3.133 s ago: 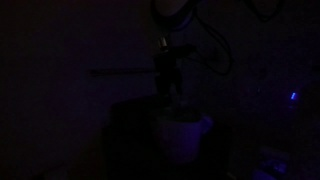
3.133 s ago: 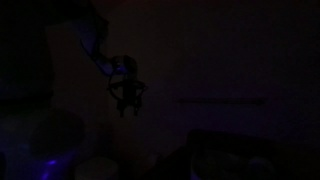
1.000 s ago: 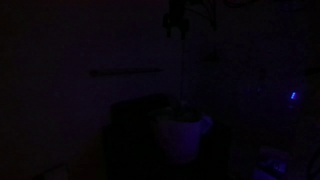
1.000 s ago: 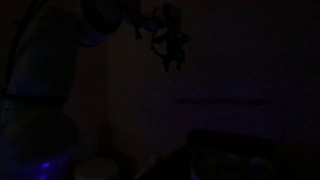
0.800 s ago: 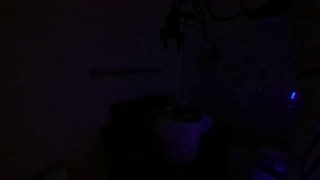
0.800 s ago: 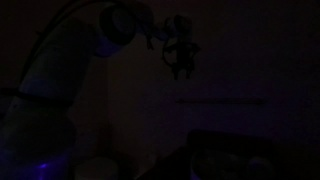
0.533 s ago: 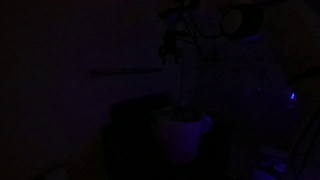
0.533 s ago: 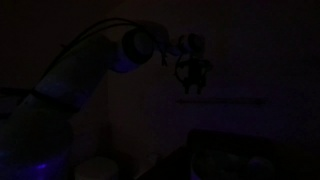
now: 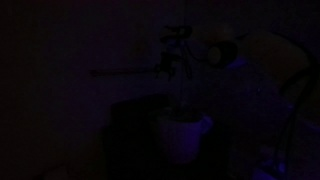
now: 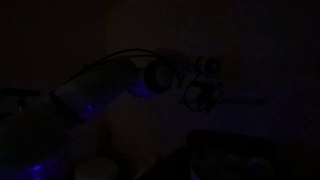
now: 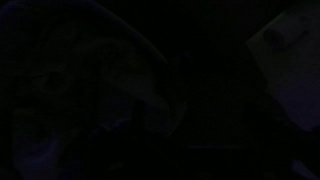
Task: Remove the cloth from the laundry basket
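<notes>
Found the laundry basket (image 9: 183,138) pale and upright, at 6 o'clock from the gripper (image 9: 180,68), well apart. Made out a thin dark line, the corner of the walls, behind basket and gripper. Could not tell basket contents: too dark. Gripper open, holding nothing.

The room is nearly black, with only a faint violet-blue cast over everything. A thin dark horizontal rail (image 9: 125,71) runs along the dark wall, and the same rail (image 10: 225,100) shows in both exterior views. Below it stands a low dark box-shaped piece of furniture (image 9: 130,140), its edges barely readable. A faint blue glow (image 10: 35,168) sits low down; floor and windows cannot be made out
</notes>
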You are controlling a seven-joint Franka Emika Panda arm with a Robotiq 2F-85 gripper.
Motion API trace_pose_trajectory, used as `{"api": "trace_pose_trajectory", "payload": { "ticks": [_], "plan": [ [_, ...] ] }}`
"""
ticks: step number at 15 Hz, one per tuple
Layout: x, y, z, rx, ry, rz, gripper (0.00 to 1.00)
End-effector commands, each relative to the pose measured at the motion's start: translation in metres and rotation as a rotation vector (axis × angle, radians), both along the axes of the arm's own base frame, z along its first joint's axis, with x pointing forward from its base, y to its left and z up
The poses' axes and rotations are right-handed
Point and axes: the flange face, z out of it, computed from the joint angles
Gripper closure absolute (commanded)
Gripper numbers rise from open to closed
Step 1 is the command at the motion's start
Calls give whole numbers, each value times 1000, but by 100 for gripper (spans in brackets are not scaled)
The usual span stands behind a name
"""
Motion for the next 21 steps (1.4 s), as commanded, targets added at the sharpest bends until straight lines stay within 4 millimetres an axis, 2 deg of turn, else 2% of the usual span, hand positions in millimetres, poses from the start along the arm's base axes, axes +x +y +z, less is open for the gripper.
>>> {"api": "trace_pose_trajectory", "payload": {
  "ticks": [1, 4, 7, 8, 9, 12, 14, 16, 18, 21],
  "plan": [
    [4, 1, 6, 8, -33, -37, 0],
    [6, 5, 9, 7, -42, -40, 0],
    [12, 2, 4, -17, -65, -58, 0],
    [15, 0, -4, -45, -69, -58, 0],
    [20, -6, -18, -80, -77, -71, 0],
    [31, -36, -83, -180, -70, -94, 0],
    [30, -52, -129, -210, -29, -88, 0],
    [28, -64, -166, -220, -5, -86, 0],
    [20, -72, -200, -225, 59, -89, 0],
    [-2, -74, -233, -272, 257, -60, 0]
  ]
}}
